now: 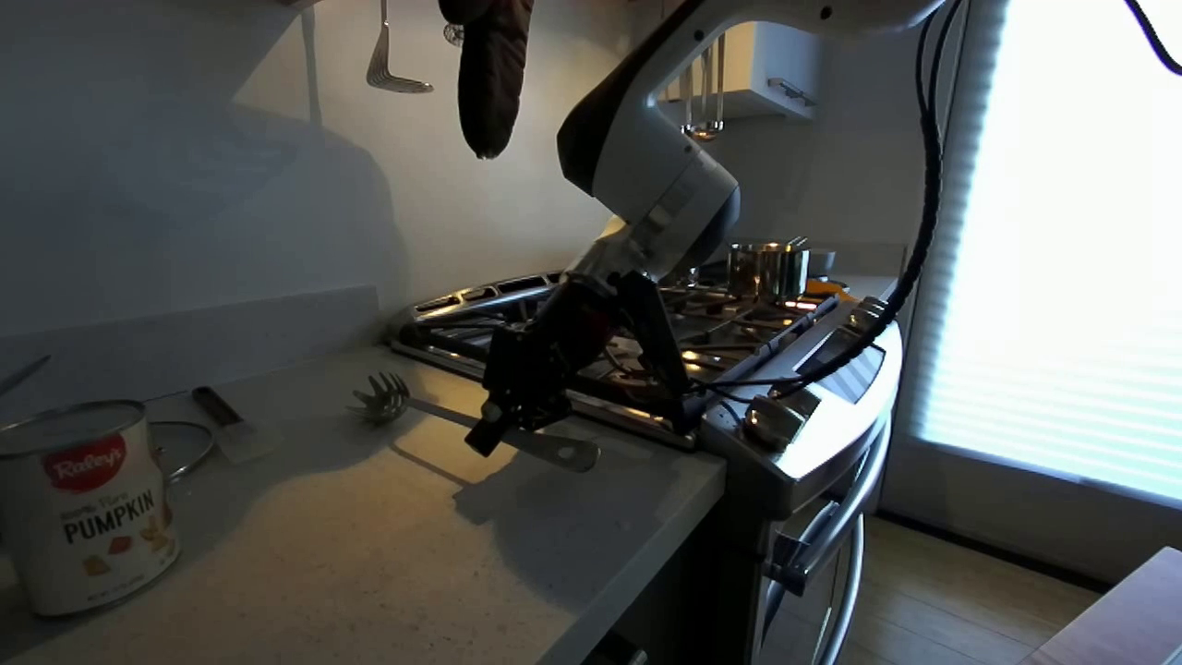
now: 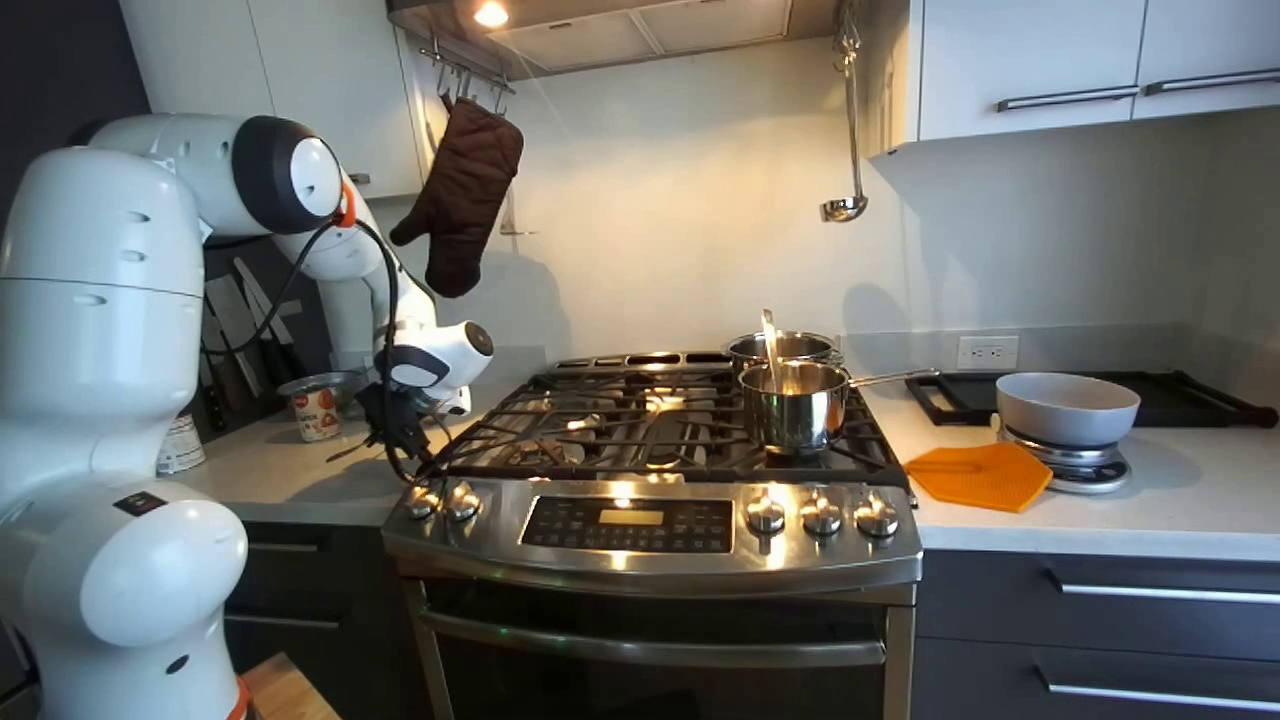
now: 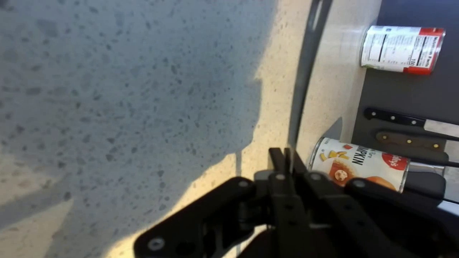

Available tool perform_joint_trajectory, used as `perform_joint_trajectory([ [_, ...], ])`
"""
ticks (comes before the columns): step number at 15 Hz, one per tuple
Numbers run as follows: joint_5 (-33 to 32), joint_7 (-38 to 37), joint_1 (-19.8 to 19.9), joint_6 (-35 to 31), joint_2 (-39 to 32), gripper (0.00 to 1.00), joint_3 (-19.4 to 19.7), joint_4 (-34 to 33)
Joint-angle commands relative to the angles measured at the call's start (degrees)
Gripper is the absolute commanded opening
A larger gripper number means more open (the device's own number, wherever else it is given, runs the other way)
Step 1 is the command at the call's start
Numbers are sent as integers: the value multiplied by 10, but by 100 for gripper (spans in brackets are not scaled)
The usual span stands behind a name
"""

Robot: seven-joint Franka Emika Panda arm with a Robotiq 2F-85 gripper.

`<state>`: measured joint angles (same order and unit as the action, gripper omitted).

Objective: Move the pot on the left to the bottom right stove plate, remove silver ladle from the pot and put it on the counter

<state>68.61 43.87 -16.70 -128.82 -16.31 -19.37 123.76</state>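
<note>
We find the gripper (image 3: 288,157) clamped on the silver pasta server (image 1: 552,448) by its handle, above the counter (image 1: 351,554) beside the stove (image 2: 655,562), long axis roughly parallel to the stove's side edge, tined head toward the wall (image 1: 231,203), and judge letting go next.

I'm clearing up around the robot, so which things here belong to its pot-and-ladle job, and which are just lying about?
Part of the job:
gripper, shut on the pasta server, probably the ladle meant
front pot, at front right on the stove
counter, for the pasta server

Just lying or hanging about:
pumpkin can
oven mitt
orange pad
grey bowl
hanging ladle
back pot, probably
</note>
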Motion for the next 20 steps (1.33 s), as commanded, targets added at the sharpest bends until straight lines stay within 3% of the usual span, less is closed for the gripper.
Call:
perform_joint_trajectory([
  [1,21,34,4,11,-4,7,5,10],
  [3,23,35,4,12,-6,31,6,9],
  [4,23,33,5,14,-5,33,6,9],
  [13,1,-5,4,29,4,99,16,9],
  [17,-47,-110,0,56,51,100,25,2],
  [20,-108,-245,-3,99,104,100,29,-17],
])
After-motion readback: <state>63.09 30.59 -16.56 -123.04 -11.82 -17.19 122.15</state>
